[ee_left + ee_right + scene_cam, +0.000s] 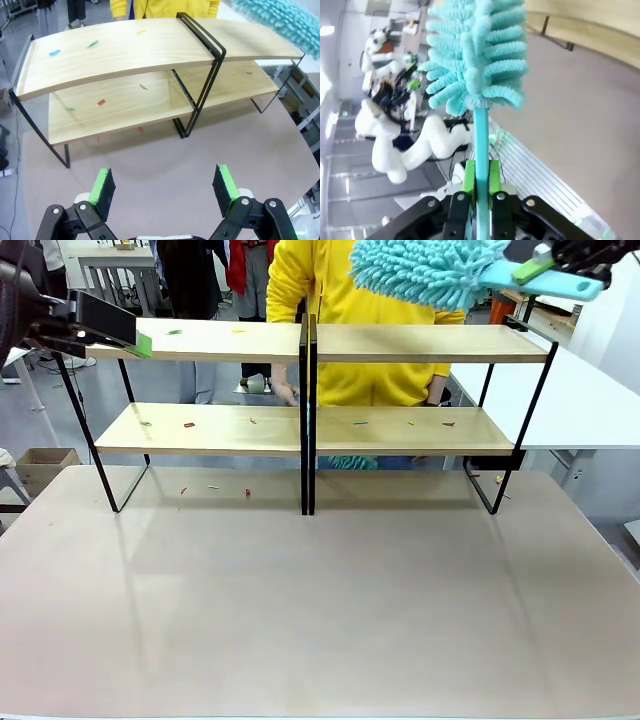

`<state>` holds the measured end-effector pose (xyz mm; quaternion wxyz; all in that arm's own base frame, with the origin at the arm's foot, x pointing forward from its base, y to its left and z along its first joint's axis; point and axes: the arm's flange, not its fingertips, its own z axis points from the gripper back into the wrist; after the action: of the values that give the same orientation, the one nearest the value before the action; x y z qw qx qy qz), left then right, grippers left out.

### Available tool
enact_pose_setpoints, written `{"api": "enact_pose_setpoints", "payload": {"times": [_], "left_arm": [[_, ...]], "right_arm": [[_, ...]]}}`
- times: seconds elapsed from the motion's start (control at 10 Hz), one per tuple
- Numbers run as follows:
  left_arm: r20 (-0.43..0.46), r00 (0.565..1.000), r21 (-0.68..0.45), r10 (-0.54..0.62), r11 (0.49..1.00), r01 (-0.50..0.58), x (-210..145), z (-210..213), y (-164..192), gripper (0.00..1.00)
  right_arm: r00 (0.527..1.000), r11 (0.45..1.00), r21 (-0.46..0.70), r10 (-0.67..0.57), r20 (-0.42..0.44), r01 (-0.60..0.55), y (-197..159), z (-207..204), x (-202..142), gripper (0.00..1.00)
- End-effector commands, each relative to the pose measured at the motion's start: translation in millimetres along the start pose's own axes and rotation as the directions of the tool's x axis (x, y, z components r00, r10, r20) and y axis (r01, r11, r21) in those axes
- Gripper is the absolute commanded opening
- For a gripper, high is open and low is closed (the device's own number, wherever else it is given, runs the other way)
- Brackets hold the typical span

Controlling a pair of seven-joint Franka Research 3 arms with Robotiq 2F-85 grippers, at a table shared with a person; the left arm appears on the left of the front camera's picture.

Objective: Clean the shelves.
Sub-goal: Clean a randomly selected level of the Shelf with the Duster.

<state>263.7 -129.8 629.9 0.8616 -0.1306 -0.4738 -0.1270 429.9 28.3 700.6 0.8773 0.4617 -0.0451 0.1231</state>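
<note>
The shelves [400, 343] are two wooden two-tier racks on black frames, side by side across the far part of the table. Small coloured scraps [189, 425] lie on their boards. My right gripper [545, 265] is shut on the handle of a teal fluffy duster [425, 270], whose head hangs above the right rack's top board. In the right wrist view the gripper [481, 177] clamps the duster handle [480, 135]. My left gripper [141, 341] hovers at the left end of the top board. Its open fingers [102, 187] look down on the shelves [115, 57] from above.
A person in a yellow top [350, 300] stands behind the shelves, one hand [285, 393] low behind the racks. A few scraps [247, 492] lie on the table [320, 610] beneath the left rack. A white table [590, 400] adjoins on the right.
</note>
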Motion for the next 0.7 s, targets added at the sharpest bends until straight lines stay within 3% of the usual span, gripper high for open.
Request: {"api": "enact_pose_setpoints", "payload": {"times": [0.0, 0.2, 0.5, 0.6], "left_arm": [[0.002, 1.000, 0.002, 0.000, 1.000, 0.000, -0.3, 0.8, 0.2, 1.00], [0.002, 1.000, 0.002, 0.000, 1.000, 0.000, -0.3, 0.8, 0.2, 1.00], [0.002, 1.000, 0.002, 0.000, 1.000, 0.000, -0.3, 0.8, 0.2, 1.00], [0.002, 1.000, 0.002, 0.000, 1.000, 0.000, -0.3, 0.8, 0.2, 1.00]], "right_arm": [[0.987, 0.978, 0.155, 0.152, -0.056, -0.142, -4.5, 49.7, -34.8, 0.12], [0.953, 0.924, 0.236, 0.301, 0.033, -0.300, -13.3, 116.4, -103.8, 0.12], [0.820, 0.751, 0.331, 0.530, 0.215, -0.572, -47.3, 186.0, -190.6, 0.12], [0.813, 0.759, 0.304, 0.495, 0.305, -0.576, -61.3, 188.5, -203.8, 0.12]]}}
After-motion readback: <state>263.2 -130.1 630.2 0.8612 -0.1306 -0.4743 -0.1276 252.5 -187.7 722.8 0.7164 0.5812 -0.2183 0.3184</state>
